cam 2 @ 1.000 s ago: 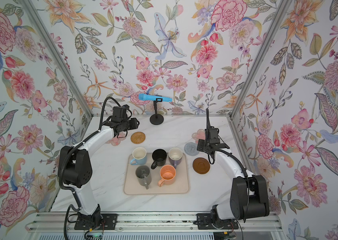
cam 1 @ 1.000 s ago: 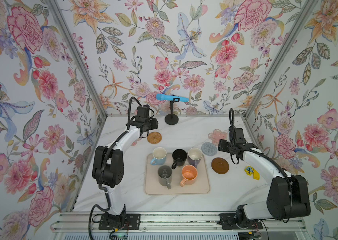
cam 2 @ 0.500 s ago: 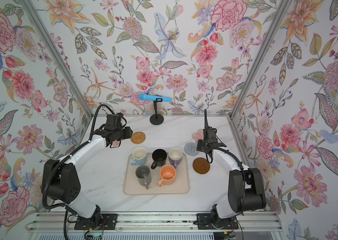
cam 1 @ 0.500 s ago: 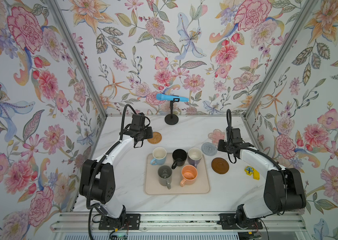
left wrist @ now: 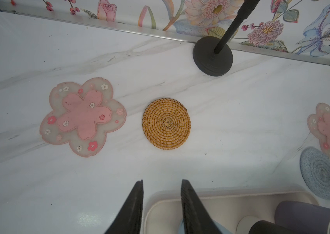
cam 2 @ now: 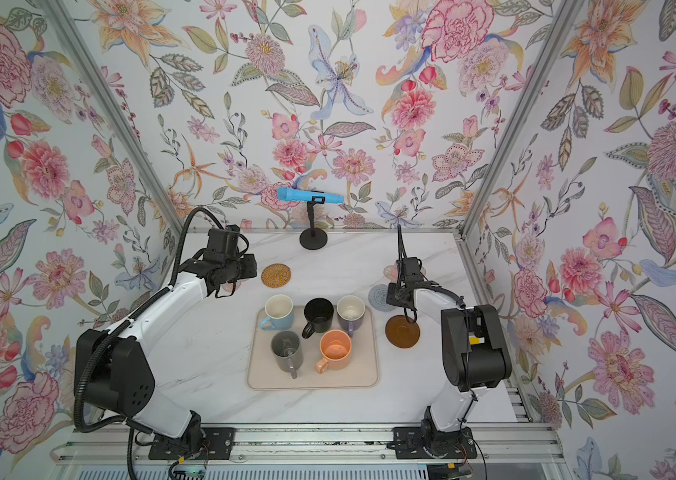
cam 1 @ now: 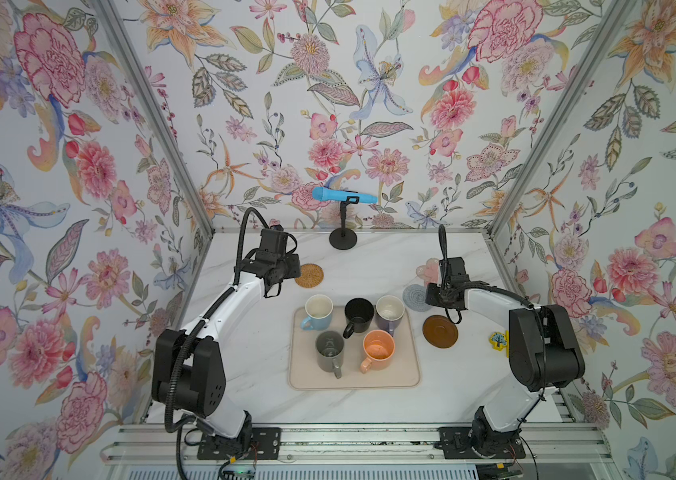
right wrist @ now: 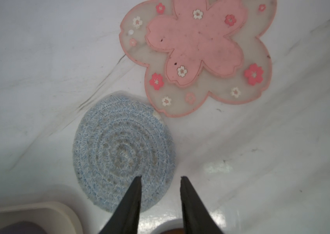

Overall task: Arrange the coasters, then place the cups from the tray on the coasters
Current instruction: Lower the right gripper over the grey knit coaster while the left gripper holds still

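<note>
Beige-pink tray (cam 1: pixel 352 380) lies flat on the marble table (cam 1: pixel 244 353); I take it as my reference.

Cups: all five stand upright on the tray. The light blue mug (cam 1: pixel 318 309), black mug (cam 1: pixel 359 313) and purple mug (cam 1: pixel 390 311) line its far side. The grey mug (cam 1: pixel 330 351) and orange mug (cam 1: pixel 378 349) stand along its near side.

Coasters: all five lie flat on the table, off the tray.
- The rattan coaster (cam 1: pixel 309 275) is beyond the tray's far left corner.
- The left pink flower coaster (left wrist: pixel 83 119) lies farther out from that corner, beside the rattan one but apart from it.
- The grey-blue coaster (cam 1: pixel 413 297) is just off the far right corner.
- The right pink flower coaster (cam 1: pixel 427 270) lies beyond the grey-blue one, and their edges meet.
- The dark brown disc (cam 1: pixel 440 331) is just beside the tray's right edge.

Left pincer (left wrist: pixel 161 181): hovers at the tray's far left corner, fingers slightly spread, nothing between them.

Right pincer (right wrist: pixel 161 177): hovers over the grey-blue coaster's right edge, fingers likewise slightly spread and empty.
</note>
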Controlling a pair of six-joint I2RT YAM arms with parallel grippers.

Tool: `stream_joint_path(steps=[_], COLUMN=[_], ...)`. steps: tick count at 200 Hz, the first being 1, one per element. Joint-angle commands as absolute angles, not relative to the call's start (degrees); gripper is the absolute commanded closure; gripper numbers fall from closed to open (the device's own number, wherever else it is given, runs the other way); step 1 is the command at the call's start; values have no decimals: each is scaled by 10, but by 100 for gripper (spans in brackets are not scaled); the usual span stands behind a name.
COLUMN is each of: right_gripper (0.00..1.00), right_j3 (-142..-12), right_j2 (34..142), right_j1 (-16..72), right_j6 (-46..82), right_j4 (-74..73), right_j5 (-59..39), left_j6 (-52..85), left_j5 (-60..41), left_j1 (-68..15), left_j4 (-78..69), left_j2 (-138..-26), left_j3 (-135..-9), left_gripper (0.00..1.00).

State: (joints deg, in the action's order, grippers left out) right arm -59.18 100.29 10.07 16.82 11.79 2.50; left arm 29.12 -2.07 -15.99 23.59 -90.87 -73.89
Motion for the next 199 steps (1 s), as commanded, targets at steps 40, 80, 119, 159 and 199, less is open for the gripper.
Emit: stream_joint_path(steps=[40,80,119,159,199], right_gripper=[65,66,67,67,67], right_j3=[-632,-646,-656,-651,-665], right_j2=[1039,1048,1064,1067,1083], right_j1=[105,106,109,109,119], right_j6=[170,170,175,174,177], right_j4=[128,154,182,184,188], right_j5=[28,39,48,46,28], left_j6=[273,275,277,273,275], left_j5=[-1,-3,-7,-4,-7], left_j1=[-156,-156,-156,-153,-153], left_j4=[255,253,251,252,243], left_j2=[-921,-925,-926,-929,-930], left_j3=[-750,-751,-751,-757,-749], left_gripper=[66,66,66,65,65])
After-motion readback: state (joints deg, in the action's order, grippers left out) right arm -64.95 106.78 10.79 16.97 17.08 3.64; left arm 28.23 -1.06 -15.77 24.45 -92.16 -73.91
